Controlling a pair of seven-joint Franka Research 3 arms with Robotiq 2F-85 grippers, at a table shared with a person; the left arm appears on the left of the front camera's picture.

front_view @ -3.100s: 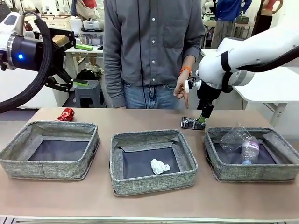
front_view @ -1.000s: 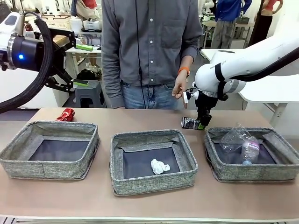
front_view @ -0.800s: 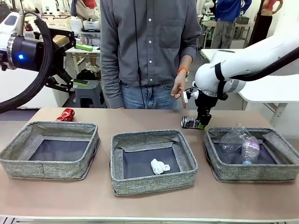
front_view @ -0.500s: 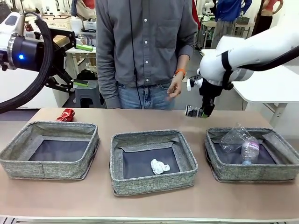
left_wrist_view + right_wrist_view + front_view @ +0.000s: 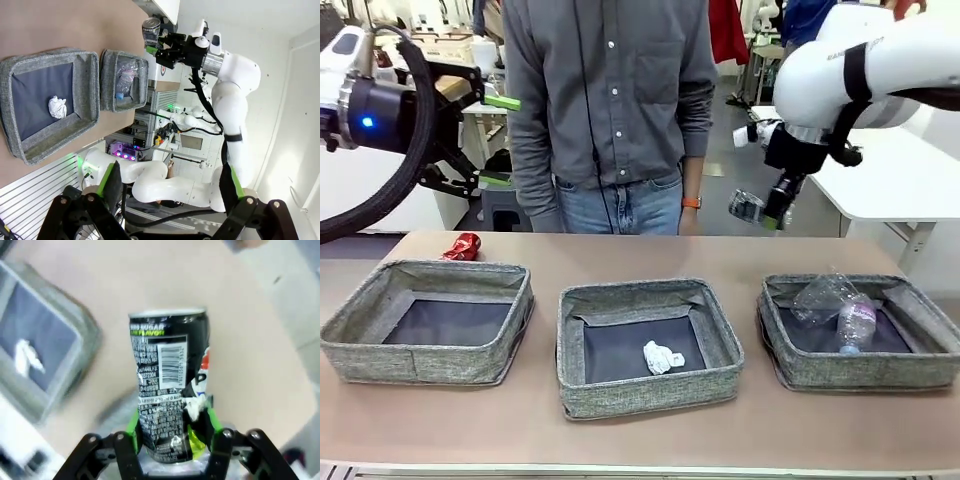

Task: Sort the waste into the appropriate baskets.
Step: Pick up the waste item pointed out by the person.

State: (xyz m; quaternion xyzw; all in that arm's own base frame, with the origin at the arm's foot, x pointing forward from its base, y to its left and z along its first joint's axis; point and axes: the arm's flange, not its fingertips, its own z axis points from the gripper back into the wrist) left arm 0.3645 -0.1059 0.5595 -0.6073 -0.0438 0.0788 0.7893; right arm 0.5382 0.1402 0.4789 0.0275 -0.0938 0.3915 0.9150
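My right gripper (image 5: pixel 769 216) is shut on the crushed dark-silver can (image 5: pixel 746 207) and holds it high above the table's far right. In the right wrist view the can (image 5: pixel 170 390) stands upright between the green pads. My left gripper (image 5: pixel 497 140) hangs open and empty, raised at the far left. A crushed red can (image 5: pixel 461 246) lies behind the left basket (image 5: pixel 420 360). The middle basket (image 5: pixel 650 395) holds a crumpled white tissue (image 5: pixel 662 356). The right basket (image 5: pixel 860 372) holds a clear bottle (image 5: pixel 855 322) and a crumpled clear plastic item.
A person in a grey shirt stands at the far edge, behind the middle basket, one hand (image 5: pixel 691 204) hanging near the held can. A white table stands beyond the right side. Bare tabletop runs along the front of the baskets.
My right gripper has lifted the dark-silver can off the table, up and to the right. The person has shifted left and lowered the hand. The left arm has not moved.
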